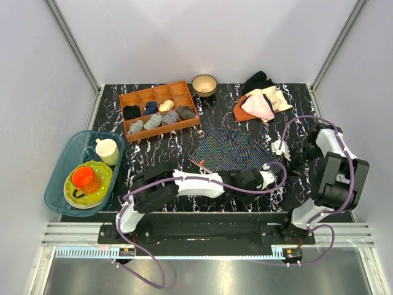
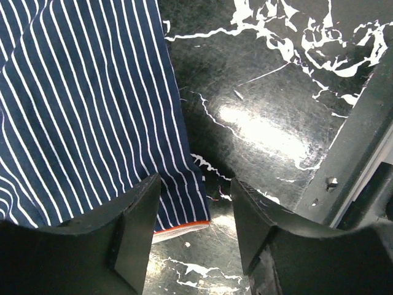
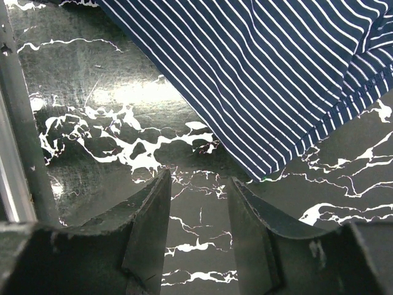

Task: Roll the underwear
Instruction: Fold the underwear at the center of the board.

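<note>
Surface: glossy black table top (image 1: pixel 153 157) with white marble veining; lamp glare shows on it in both wrist views. Pale grey walls (image 1: pixel 202 37) close it in on three sides, with metal posts in the far corners. A ribbed metal rail (image 1: pixel 67 233) runs along the bottom of the top view.

The underwear (image 1: pixel 232 150) lies spread flat, centre-right of the table, navy with pale stripes.

Left gripper (image 2: pixel 193 190): fingers apart, astride a hem corner with a thin reddish edge; the cloth is not pinched.

Right gripper (image 3: pixel 199 181): fingers apart over bare table, with a cloth corner just beyond the tips.

Upper left: orange compartment tray (image 1: pixel 163 128) holding small cloth rolls. Upper centre: bowl (image 1: pixel 204 84). Upper right: heap of pink and cream garments (image 1: pixel 261 101). Left edge: blue basin (image 1: pixel 64 157) holding a cup and dishes
</note>
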`<state>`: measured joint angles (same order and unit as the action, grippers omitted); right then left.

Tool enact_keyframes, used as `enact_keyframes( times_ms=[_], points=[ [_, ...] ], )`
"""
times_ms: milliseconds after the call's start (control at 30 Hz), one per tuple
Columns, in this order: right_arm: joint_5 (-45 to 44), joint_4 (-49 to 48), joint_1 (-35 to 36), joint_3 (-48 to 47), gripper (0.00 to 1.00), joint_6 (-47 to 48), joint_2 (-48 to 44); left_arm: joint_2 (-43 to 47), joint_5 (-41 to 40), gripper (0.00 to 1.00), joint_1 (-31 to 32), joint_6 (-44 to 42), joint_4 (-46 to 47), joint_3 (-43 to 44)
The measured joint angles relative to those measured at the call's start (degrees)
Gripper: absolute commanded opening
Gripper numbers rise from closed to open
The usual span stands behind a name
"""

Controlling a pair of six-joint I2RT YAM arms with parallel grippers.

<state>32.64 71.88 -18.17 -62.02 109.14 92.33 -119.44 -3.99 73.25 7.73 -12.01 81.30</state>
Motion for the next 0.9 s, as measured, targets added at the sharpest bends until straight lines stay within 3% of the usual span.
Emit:
enact_keyframes(
  times_ms=[67, 200, 433, 533, 900],
  points=[
    [0.00, -0.35, 0.00, 0.42, 0.50, 0.57, 0.00, 0.00, -0.59, 0.49, 0.00, 0.02, -0.11, 0.00],
    [0.02, -0.96, 0.00, 1.49, 0.52, 2.14, 0.00, 0.15, -1.22, 0.28, 0.04, 0.07, -0.31, -0.17],
    [0.66, -3.08, 0.09, 3.61, 0.55, 3.69, 0.00, 1.70, -1.42, 0.04, 0.00, 0.92, -0.24, -2.29],
    [0.79, -4.15, 0.68, 4.15, 0.54, 3.85, 0.17, 2.14, -1.40, 0.01, -0.02, 1.40, 0.20, -3.06],
    [-3.23, -14.56, 6.78, 8.48, 0.53, 4.20, 2.73, 4.55, -0.57, 0.00, -0.28, 3.26, 1.62, -6.71]
  ],
)
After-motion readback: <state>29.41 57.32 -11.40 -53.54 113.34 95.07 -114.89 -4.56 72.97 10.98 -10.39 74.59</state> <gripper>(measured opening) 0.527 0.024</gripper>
